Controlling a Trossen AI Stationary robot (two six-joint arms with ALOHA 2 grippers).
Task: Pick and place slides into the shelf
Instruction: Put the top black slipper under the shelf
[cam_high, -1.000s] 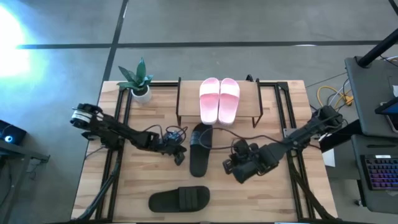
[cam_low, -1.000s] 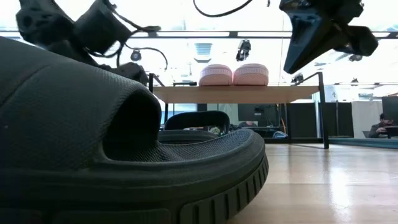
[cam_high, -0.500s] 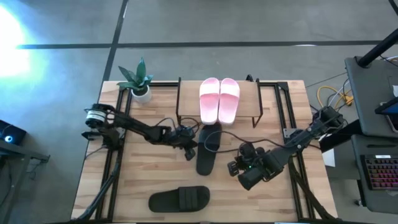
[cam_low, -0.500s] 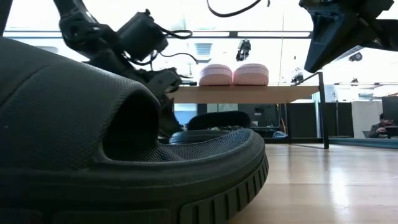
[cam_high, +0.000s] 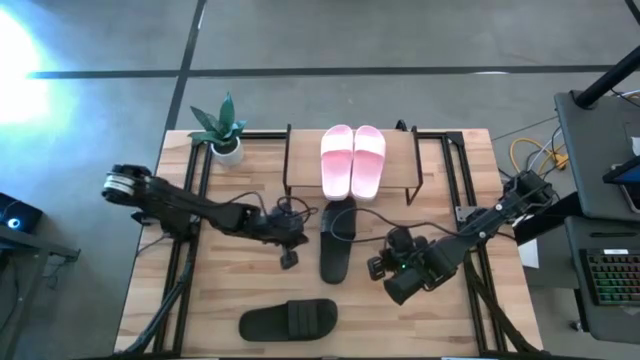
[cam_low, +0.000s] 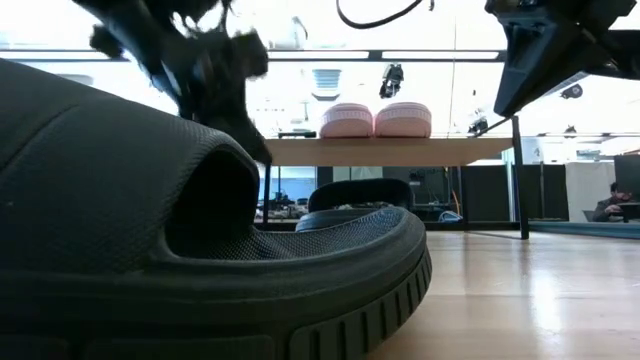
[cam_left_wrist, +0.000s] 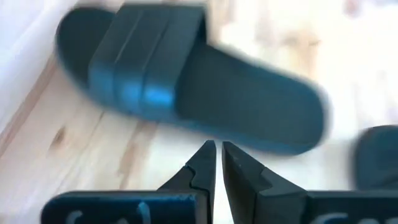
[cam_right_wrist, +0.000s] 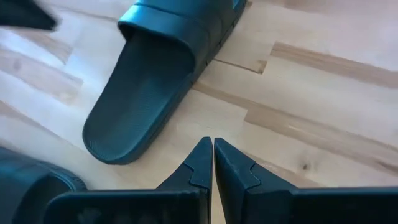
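Pink slides already sit on the shelf. One dark slide lies center frame, mostly in front of it; both pincers, left and right, are together, empty. Next: open and grab it.

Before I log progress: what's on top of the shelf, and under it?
Two pink slides lie side by side on the shelf. One dark slide's toe end reaches under its front edge; the board covers the rest beneath.
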